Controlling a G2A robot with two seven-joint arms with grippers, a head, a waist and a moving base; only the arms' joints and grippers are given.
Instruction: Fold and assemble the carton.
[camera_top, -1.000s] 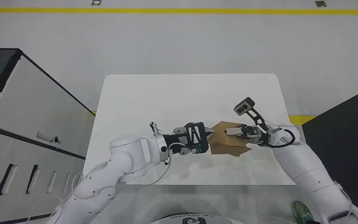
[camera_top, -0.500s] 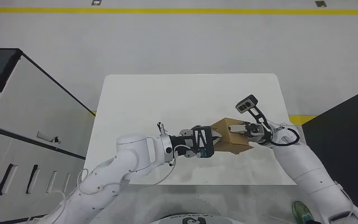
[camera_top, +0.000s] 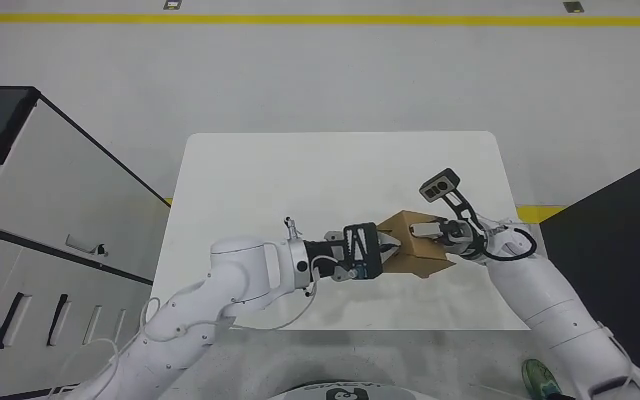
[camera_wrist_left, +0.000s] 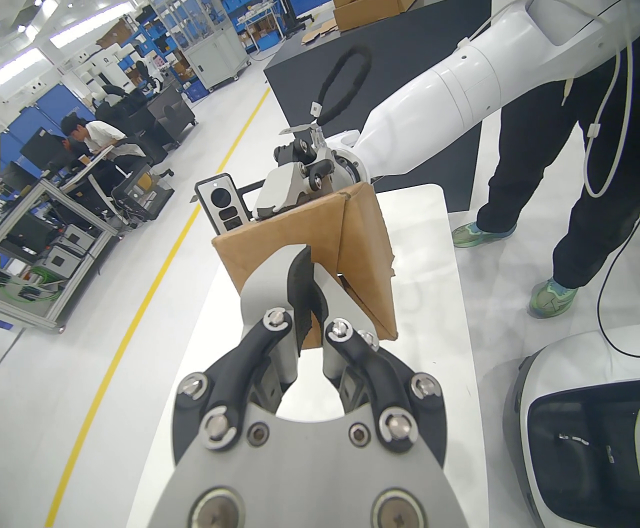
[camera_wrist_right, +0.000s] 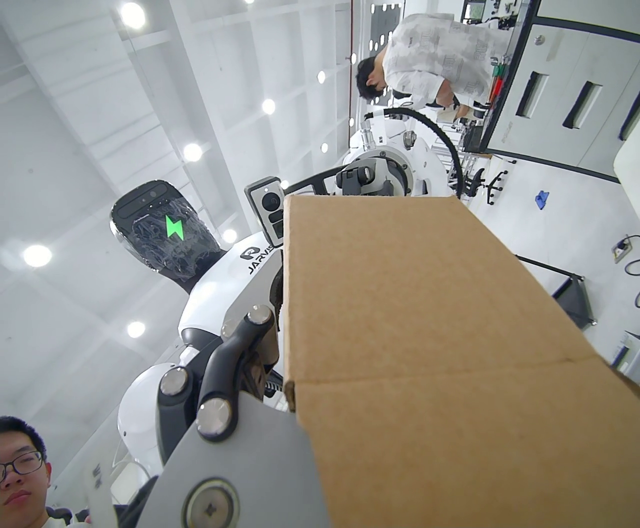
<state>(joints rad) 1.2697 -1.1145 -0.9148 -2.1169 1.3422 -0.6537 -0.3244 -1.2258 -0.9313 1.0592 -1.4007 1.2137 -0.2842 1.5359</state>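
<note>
We have driven the left tool forward, squaring the carton above the worktop. It presses against the carton and the right tool clamps a wall, with flaps seemingly still to fold.

No readable text, numbers or labels on carton or tabletop; distant signs too small.
</note>
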